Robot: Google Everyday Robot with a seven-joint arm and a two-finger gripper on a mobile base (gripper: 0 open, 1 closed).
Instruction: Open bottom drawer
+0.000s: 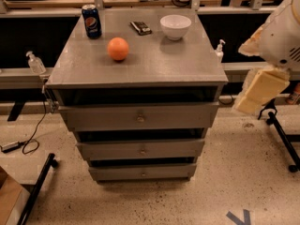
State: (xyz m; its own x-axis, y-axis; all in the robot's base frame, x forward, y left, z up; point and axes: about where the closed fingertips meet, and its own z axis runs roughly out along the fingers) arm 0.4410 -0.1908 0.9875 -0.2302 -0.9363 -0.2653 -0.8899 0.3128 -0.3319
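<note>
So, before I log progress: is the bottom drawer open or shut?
Shut: the bottom drawer front sits no further out than the middle drawer above. The end effector hangs right of the cabinet, touching nothing.

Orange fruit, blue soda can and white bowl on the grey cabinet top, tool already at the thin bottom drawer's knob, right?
No. The camera view shows the cream-coloured tool beside the grey cabinet's right side, well clear of the thin grey bottom drawer and its knob. Orange fruit, blue soda can and white bowl are on top.
</note>
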